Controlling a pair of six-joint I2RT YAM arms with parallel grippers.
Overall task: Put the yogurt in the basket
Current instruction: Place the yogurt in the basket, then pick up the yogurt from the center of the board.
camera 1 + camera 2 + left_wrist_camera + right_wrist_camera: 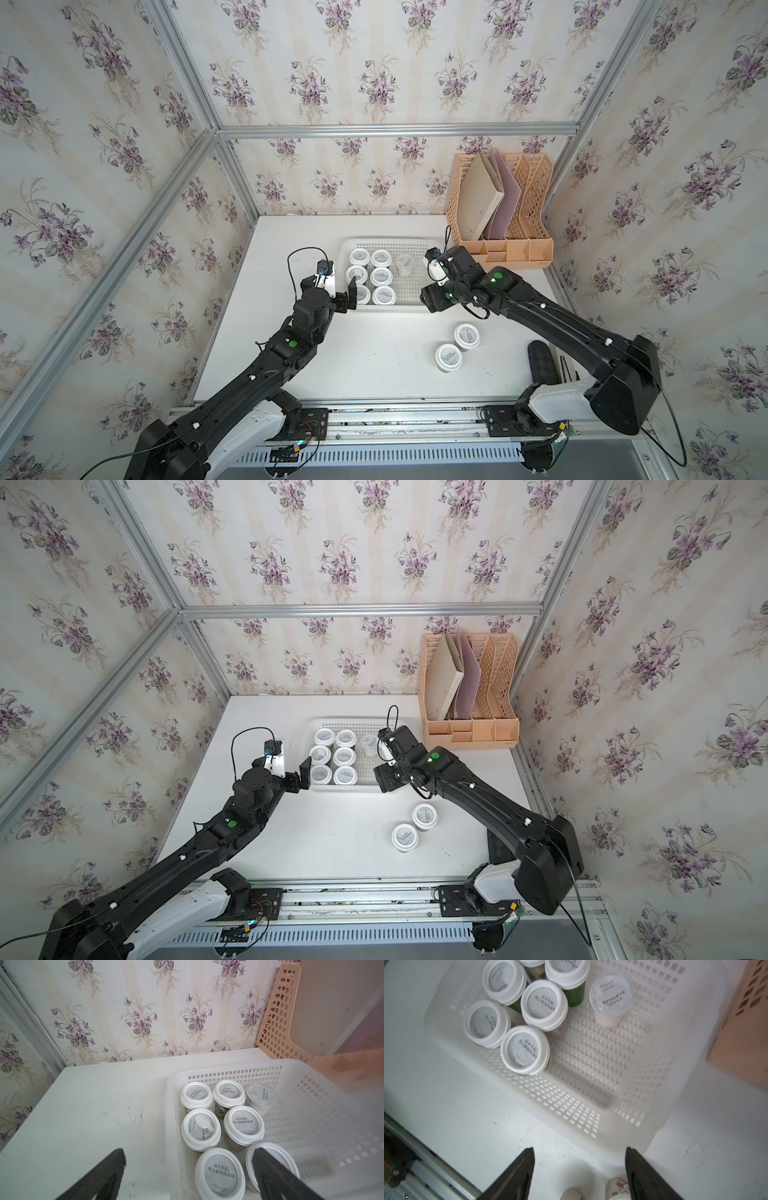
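Seven yogurt cups (381, 276) in basket (409, 291), two on table (365, 365)

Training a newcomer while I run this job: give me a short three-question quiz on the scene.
1. How many small round white-lidded yogurt cups stand on the white table, outside the shallow white perforated plastic basket?
2. True or false: the right claw grips a cup.
3. What stands beside the basket's far right corner? A peach-orange mesh file rack; B kettle; C bowl.
Key: 1 two; 2 false; 3 A.
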